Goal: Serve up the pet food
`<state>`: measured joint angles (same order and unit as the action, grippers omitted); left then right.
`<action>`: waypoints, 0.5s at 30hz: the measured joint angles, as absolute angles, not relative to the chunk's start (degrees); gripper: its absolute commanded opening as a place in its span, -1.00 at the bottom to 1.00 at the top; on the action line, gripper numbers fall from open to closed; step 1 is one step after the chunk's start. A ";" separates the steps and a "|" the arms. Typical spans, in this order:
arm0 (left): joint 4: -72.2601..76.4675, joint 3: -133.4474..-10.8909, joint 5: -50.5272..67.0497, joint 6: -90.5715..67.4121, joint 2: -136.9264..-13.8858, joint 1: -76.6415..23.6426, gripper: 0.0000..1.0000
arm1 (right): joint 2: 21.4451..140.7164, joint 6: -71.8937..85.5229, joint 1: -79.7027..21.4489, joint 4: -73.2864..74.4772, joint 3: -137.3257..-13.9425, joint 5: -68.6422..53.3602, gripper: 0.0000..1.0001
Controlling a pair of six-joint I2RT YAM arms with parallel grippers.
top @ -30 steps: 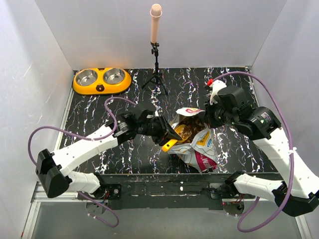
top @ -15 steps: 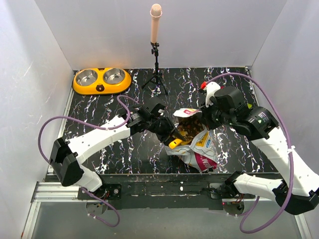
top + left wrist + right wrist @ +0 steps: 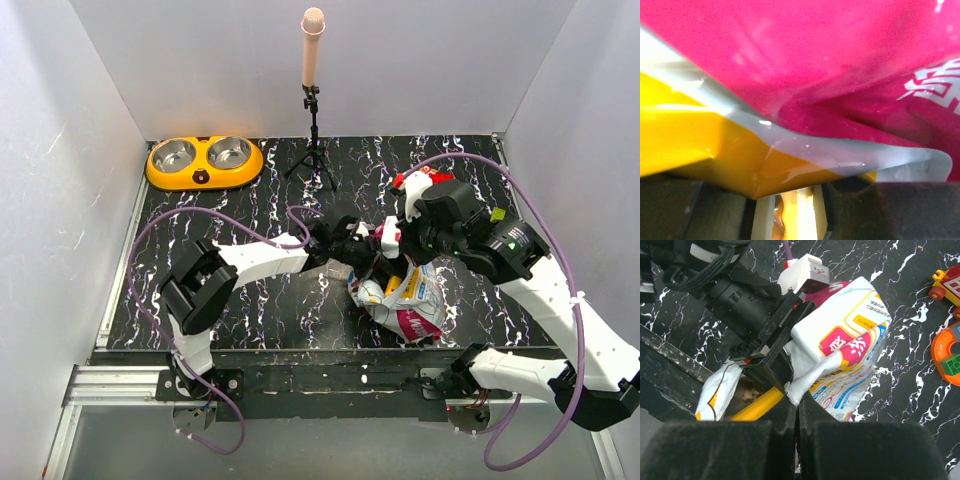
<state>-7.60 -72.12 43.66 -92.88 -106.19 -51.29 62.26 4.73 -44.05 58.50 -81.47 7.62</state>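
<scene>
So the left gripper (image 3: 372,255) is nose-down in the mouth of the bag (image 3: 410,305), which lies crumpled on the black marbled table (image 3: 450,190), a bit right of the middle. Its fingers are clamped on the handle of a yellow scoop (image 3: 757,404). From its own wrist camera you see the yellow handle wedged between the dark pads, and everything above that is shiny magenta and yellow bag wall, right up against the lens.

The right gripper (image 3: 796,412) is squeezed fully together on the torn white edge of the bag, pinching it at the opening just beside the left one.

The pet food (image 3: 747,392) is down inside the bag. All I can make out is a dim brownish patch in the opening next to the scoop, too dark to pick out single pieces.

An orange double bowl (image 3: 205,162) sits in the far left corner, well apart from the bag. A microphone on a stand (image 3: 313,60) is at the back, and some bright toy blocks (image 3: 947,357) lie past the bag.
</scene>
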 measured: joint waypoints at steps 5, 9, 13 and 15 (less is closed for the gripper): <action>11.92 -63.42 42.70 -93.45 -105.27 -51.22 -1.00 | 60.49 5.19 -42.94 57.21 -79.61 6.46 -0.97; 20.78 -57.25 40.56 -94.41 -102.65 -50.81 -1.00 | 59.18 4.99 -42.57 56.18 -78.70 4.56 -0.97; 19.94 -56.62 39.53 -93.51 -100.25 -49.76 -1.00 | 58.52 3.95 -42.19 55.13 -78.11 4.34 -0.97; 18.20 -56.62 39.00 -93.08 -98.52 -49.21 -1.00 | 58.08 3.20 -41.87 55.02 -78.08 4.32 -0.97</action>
